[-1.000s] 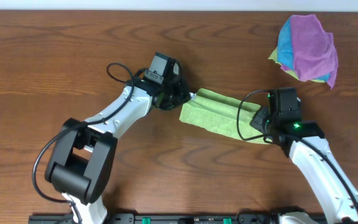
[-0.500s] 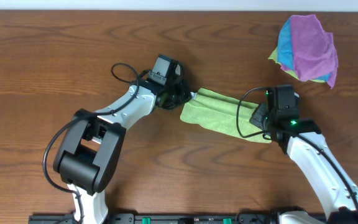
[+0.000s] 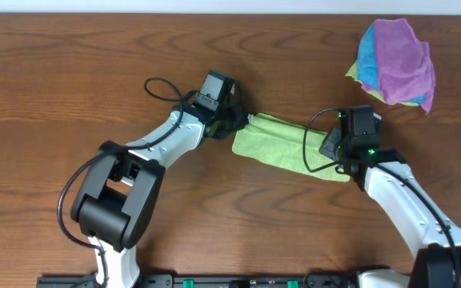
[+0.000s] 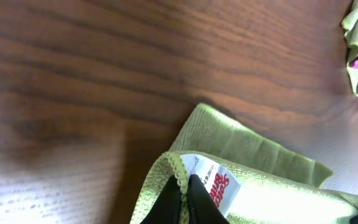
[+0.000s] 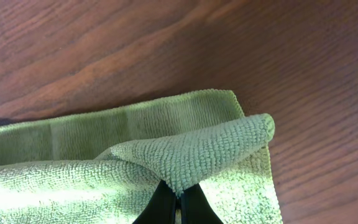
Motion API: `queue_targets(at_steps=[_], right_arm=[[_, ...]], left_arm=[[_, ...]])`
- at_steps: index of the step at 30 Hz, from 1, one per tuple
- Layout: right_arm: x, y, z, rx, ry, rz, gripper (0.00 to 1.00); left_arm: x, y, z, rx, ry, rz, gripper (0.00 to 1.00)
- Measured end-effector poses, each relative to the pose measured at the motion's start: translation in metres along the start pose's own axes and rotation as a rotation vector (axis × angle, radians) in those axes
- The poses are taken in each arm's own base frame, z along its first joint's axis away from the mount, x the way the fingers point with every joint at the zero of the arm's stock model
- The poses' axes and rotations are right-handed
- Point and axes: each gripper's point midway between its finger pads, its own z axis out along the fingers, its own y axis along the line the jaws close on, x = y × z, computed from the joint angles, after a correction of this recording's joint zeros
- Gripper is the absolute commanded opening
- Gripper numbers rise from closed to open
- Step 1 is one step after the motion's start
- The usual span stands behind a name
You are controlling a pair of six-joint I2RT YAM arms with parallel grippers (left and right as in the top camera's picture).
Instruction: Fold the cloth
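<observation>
Underneath everything, dark brown wood-grain table, filling the overhead view.

Next in size, two white-and-black robot arms. Left arm reaching from the lower left up toward the centre. Right arm reaching from the lower right up toward the centre-right.

Between their ends, lime-green square microfibre cloth, gathered into a long slanted strip on the wood. Runs from an upper end near the centre down to a lower end on the right. Lies doubled, one layer over another, in both wrist views.

At the table's top right, well apart from the strip, rumpled heap of purple, blue and yellow-green cloths.

At the strip's upper left end, left gripper, black fingers pressed together on the cloth's hemmed corner. In the left wrist view, pinches that corner just beside the tag, with a lower layer spread flat on the wood beyond.

At the strip's right end, right gripper, likewise closed on the fabric. In the right wrist view, clamps the point of a raised fold, which arches over the flat layer beneath and curls at its right tip.

Smallest of all, little white tag with red print, sewn at the pinched corner and touching the left fingertips.
</observation>
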Motion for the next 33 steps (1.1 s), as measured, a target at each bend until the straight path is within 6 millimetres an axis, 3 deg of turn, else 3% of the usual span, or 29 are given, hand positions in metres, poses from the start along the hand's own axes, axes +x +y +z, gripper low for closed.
queue_targets(at_steps=[8,19,21,22,23,24,27,31,33], right_arm=[[-0.009,0.003,0.002,-0.006,-0.039,-0.027,0.01],[-0.007,0.001,0.026,0.028,-0.035,-0.054,0.02],[-0.006,-0.001,0.029,0.037,-0.029,-0.059,0.12],[-0.006,-0.001,0.029,0.042,-0.031,-0.067,0.29],[-0.007,-0.003,0.029,0.049,-0.036,-0.066,0.48],[-0.009,-0.005,0.029,0.061,-0.044,-0.064,0.57],[-0.013,-0.011,0.029,0.085,-0.059,-0.068,0.61],[-0.014,-0.013,0.028,0.1,-0.063,-0.076,0.68],[-0.015,-0.014,0.025,0.103,-0.064,-0.079,0.7]], left_arm=[[0.006,0.013,0.022,-0.02,0.024,-0.003,0.06],[0.001,0.013,0.024,-0.021,-0.002,0.007,0.06],[0.001,0.013,0.024,-0.021,-0.002,0.009,0.06],[0.001,0.013,0.024,-0.021,-0.002,0.011,0.07],[0.0,0.013,0.024,-0.024,-0.005,0.011,0.1],[0.0,0.014,0.024,-0.029,-0.009,0.014,0.15],[-0.002,0.016,0.024,-0.041,-0.021,0.017,0.23],[-0.003,0.017,0.024,-0.046,-0.025,0.036,0.73],[-0.006,0.013,0.022,-0.034,-0.032,0.045,0.88]])
